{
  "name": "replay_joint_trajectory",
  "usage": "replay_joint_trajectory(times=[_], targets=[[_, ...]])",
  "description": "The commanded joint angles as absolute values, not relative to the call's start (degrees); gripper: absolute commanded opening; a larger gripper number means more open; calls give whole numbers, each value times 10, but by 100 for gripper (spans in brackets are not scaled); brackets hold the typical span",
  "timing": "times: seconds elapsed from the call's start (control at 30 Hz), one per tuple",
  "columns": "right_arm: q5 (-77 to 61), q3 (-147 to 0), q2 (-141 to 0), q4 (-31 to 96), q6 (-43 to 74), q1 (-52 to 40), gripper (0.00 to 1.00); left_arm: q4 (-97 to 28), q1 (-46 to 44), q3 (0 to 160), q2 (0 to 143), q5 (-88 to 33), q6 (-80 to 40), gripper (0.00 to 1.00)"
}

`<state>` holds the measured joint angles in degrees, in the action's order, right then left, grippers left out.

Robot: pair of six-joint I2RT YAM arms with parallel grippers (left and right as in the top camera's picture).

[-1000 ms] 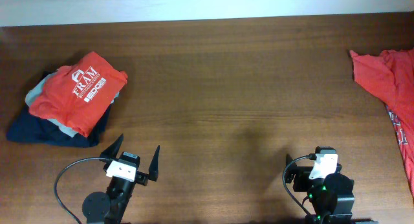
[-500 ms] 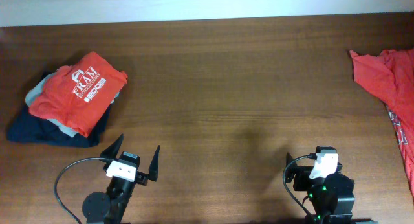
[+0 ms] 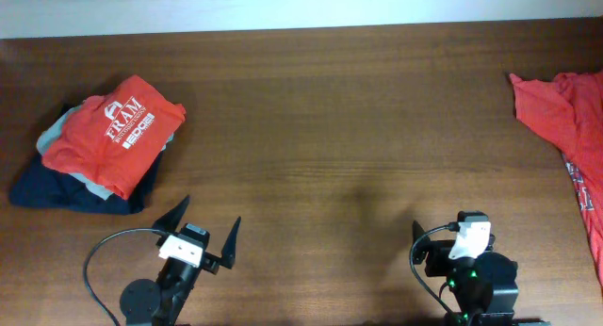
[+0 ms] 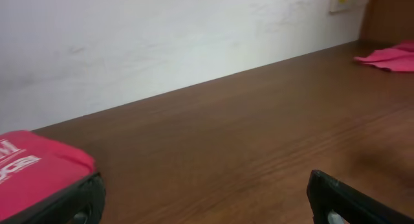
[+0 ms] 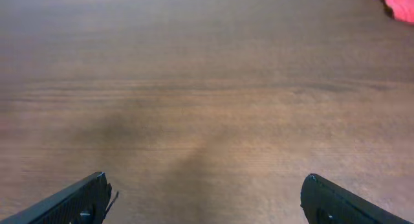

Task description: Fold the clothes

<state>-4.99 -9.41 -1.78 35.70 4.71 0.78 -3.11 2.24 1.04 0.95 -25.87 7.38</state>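
The left gripper [image 3: 207,216], at 7 o'clock in the overhead view, has its fingers spread wide apart and holds nothing, with only the wooden table [image 3: 330,128] between them. The right gripper [image 5: 204,180], at 5 o'clock, is spread just as wide, empty and touching nothing. The orange-red T-shirt [image 3: 568,119] lies rumpled and unfolded at 3 o'clock, cut off by the frame edge, well apart from both grippers. At 9 o'clock a folded red FRAM shirt [image 3: 115,130] tops a grey garment [image 3: 55,135] and a navy garment [image 3: 57,189]
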Motion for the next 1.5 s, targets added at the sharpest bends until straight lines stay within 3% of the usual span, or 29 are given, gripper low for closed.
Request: replay_joint_trajectory(times=[0.0, 0.27, 0.6, 1.07, 1.17, 1.37, 1.4, 1.47], targets=[[-124, -91, -16, 319, 49, 12, 99, -30, 20, 6, 23, -291, 54, 99], [-223, -98, -18, 153, 74, 11, 99, -47, 20, 42, 58, -254, 39, 99], [-219, -211, -192, 149, 80, 11, 98, -212, 20, 266, 276, -149, 39, 99], [-154, -678, -668, 449, 97, 12, 99, -420, 20, 618, 647, -137, 43, 99], [-135, -718, -724, 463, 61, 15, 99, -415, 20, 632, 674, -141, 43, 99], [-52, -748, -809, 472, 134, 100, 99, -419, 20, 632, 687, -142, 43, 99], [-53, -750, -826, 471, 153, 126, 97, -422, 20, 632, 686, -146, 43, 99], [-54, -752, -858, 462, 184, 172, 82, -425, 20, 632, 685, -159, 43, 99]])
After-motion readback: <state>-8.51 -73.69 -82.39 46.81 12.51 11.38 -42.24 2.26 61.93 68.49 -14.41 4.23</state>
